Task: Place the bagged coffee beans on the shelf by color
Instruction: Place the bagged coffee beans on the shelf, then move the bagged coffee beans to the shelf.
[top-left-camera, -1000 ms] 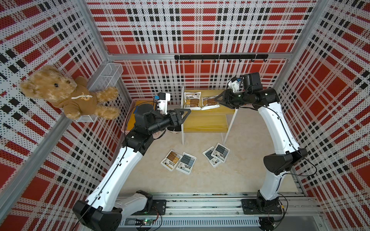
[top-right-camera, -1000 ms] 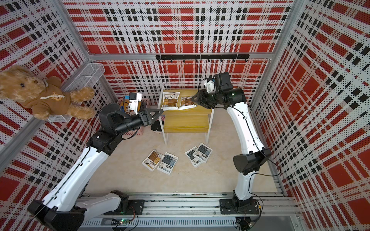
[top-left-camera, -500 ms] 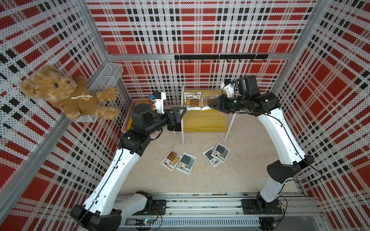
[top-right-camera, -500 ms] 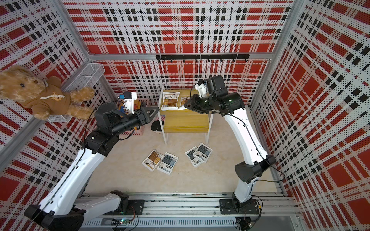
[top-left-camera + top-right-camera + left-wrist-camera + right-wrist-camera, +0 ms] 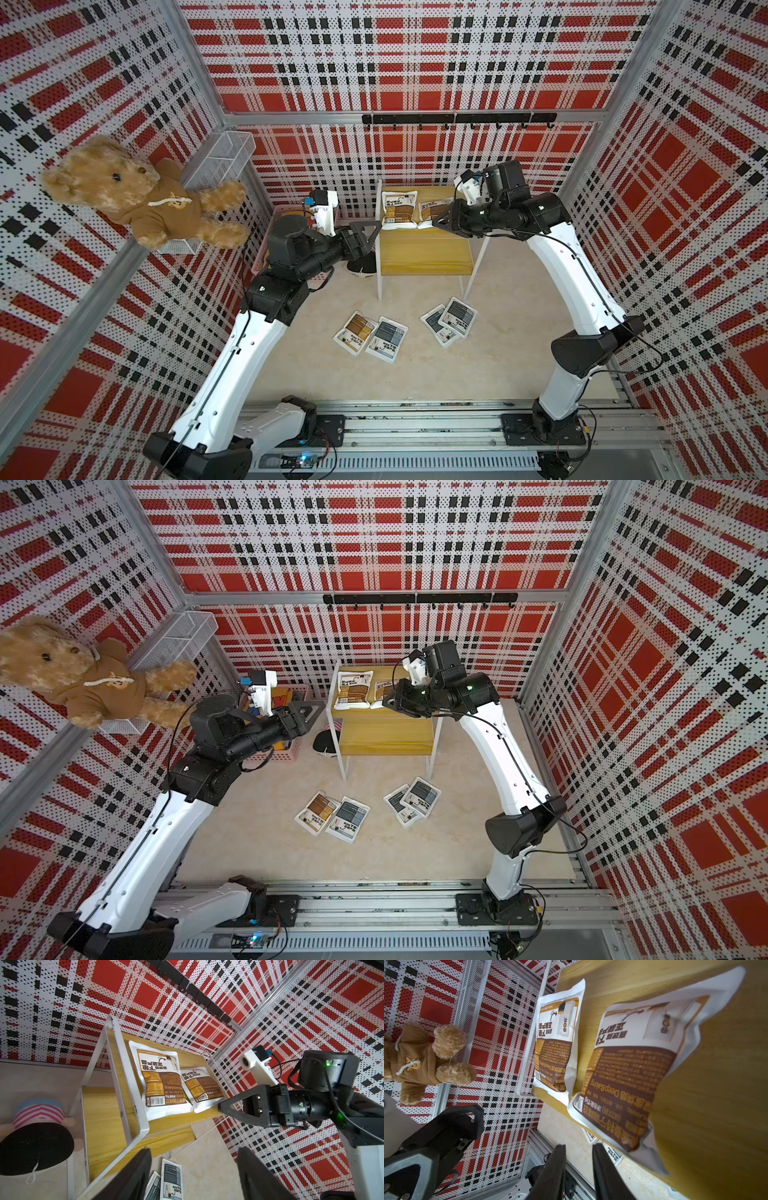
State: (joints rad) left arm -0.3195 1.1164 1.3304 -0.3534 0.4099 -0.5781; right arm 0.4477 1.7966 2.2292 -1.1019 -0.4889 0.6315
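Shows the left claw (image 5: 194,1150) wide and empty just left of the shelf (image 5: 424,253), and the right claw (image 5: 579,1147) at a narrow gap, holding nothing, just beside the right brown bag (image 5: 432,210).

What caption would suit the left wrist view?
Two brown coffee bags on the shelf's upper board, right gripper beside them.

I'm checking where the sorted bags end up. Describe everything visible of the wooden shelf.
The shelf is a small two-step rack: yellow-tan wood-look boards on a thin white metal frame. It stands upright on the beige floor by the back wall. Its upper board carries a brown-labelled bag and a second brown-labelled bag, flat, side by side, just behind its front edge. The lower board is bare.
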